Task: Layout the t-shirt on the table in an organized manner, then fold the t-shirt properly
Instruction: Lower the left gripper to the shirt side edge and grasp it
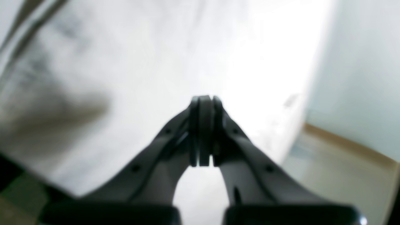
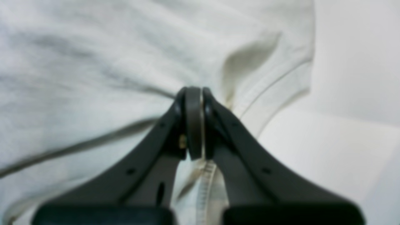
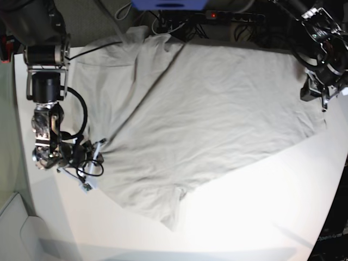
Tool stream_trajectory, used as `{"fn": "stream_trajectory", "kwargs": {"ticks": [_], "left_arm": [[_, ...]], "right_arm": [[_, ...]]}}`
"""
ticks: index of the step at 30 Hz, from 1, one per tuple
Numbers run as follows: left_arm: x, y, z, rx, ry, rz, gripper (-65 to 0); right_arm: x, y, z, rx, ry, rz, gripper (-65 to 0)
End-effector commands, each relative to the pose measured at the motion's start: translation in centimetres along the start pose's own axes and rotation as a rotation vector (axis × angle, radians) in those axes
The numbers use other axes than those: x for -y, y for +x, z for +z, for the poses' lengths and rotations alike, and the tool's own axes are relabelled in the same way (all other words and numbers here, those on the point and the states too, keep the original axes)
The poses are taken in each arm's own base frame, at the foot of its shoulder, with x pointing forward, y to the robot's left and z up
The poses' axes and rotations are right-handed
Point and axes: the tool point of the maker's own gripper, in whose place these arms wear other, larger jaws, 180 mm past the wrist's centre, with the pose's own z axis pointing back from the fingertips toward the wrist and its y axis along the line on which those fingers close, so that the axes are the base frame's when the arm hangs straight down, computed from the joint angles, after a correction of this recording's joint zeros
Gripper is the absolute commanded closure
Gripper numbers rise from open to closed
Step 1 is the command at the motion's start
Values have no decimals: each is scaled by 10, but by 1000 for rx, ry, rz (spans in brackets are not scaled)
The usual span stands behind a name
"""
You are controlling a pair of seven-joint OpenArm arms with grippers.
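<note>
One t-shirt [image 3: 206, 114] | one table [image 3: 261, 217] | two claws: right claw [image 2: 193, 93] pinching t-shirt, left claw [image 1: 204, 100] clenched, empty

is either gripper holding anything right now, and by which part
The right gripper is shut on the t-shirt, pinching a hemmed edge at its side. The left gripper is shut with nothing visible between its fingers.

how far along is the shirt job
Early. The shirt is mostly spread on the table but sits skewed and wrinkled. In hand: the right end effector pinches its edge; the left end effector is shut, seemingly empty. Left: straightening, then every fold.
</note>
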Motion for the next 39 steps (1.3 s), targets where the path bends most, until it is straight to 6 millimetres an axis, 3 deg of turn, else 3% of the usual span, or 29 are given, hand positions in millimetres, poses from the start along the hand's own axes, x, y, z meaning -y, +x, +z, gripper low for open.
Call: {"fn": "stream_trajectory", "kwargs": {"ticks": [1,8,11,17,24,32,36,39], "left_arm": [[9,12,2,32,-3,-7,-7],[-12,24,-35,62,112,37,0],[-8,15,-59,55,153,-21,0],[8,19,-92,141,195,-158,0],[29,43,-128,206,230,-210,0],[96,53,-166,304,215,-369,0],[144,55,-172,354,161,-435,0],[165,55,-173,362,138,-446,0]], "right_arm": [[13,24,10,64,-31,2,0],[16,19,11,37,-37,3,0],[17,17,12,29,-39,4,0],[26,13,17,19,-60,8,0],[52,3,31,-4,-110,14,0],[70,-5,42,-2,-146,-21,0],[76,-12,46,-24,-158,-43,0],[83,-16,52,-40,-172,-46,0]]}}
